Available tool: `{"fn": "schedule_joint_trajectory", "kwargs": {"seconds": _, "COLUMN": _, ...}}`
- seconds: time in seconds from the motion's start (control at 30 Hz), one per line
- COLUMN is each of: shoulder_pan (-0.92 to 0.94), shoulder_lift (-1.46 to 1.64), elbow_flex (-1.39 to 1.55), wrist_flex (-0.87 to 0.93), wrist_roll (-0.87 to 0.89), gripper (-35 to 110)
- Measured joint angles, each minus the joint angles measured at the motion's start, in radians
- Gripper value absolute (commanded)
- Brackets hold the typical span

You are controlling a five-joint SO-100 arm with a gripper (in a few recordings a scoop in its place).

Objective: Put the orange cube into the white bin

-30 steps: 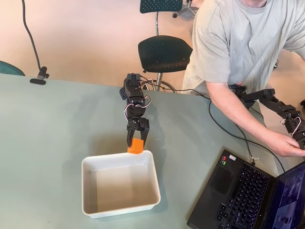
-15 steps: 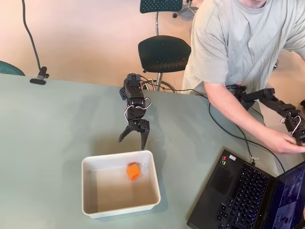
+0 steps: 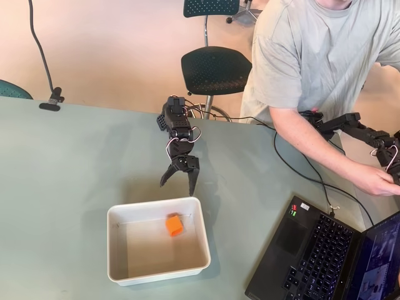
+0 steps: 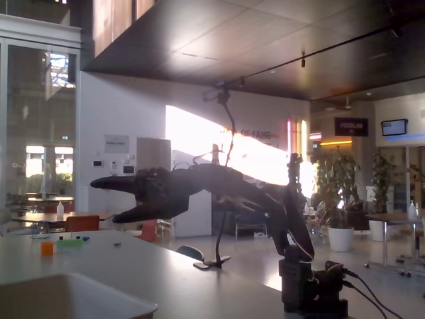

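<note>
The orange cube [image 3: 174,225] lies inside the white bin [image 3: 113,250], near its far rim and right of centre. In the overhead view my gripper [image 3: 178,186] hangs open just beyond that far rim, fingers spread wide, holding nothing. The fixed view shows the gripper [image 4: 106,199] as a dark silhouette, jaws apart, above and behind the white bin's rim [image 4: 99,287]. The bin's wall hides the cube in the fixed view.
An open laptop [image 3: 312,256] sits at the table's right front, with a cable [image 3: 294,169] trailing toward the arm's base [image 3: 174,112]. A person [image 3: 312,56] stands behind the table's right side. A clamp [image 3: 53,100] grips the far left edge. Small orange and green items [image 4: 56,246] lie far off.
A few seconds ago the gripper held the cube over the bin's far rim. It opened, the cube dropped into the bin, and the gripper has drawn back slightly since.
</note>
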Motion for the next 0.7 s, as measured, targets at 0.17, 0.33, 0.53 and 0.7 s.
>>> {"fn": "schedule_joint_trajectory", "kwargs": {"seconds": 0.17, "shoulder_pan": -0.006, "shoulder_lift": 0.054, "elbow_flex": -0.002, "wrist_flex": 0.127, "wrist_roll": -0.006, "gripper": 22}}
{"fn": "schedule_joint_trajectory", "kwargs": {"seconds": 0.33, "shoulder_pan": 0.009, "shoulder_lift": 0.173, "elbow_flex": -0.002, "wrist_flex": 0.163, "wrist_roll": -0.028, "gripper": 6}}
{"fn": "schedule_joint_trajectory", "kwargs": {"seconds": 0.53, "shoulder_pan": -0.012, "shoulder_lift": 0.319, "elbow_flex": -0.003, "wrist_flex": 0.164, "wrist_roll": -0.270, "gripper": 6}}
{"fn": "schedule_joint_trajectory", "kwargs": {"seconds": 0.7, "shoulder_pan": -0.072, "shoulder_lift": 0.377, "elbow_flex": -0.003, "wrist_flex": 0.170, "wrist_roll": -0.474, "gripper": 6}}
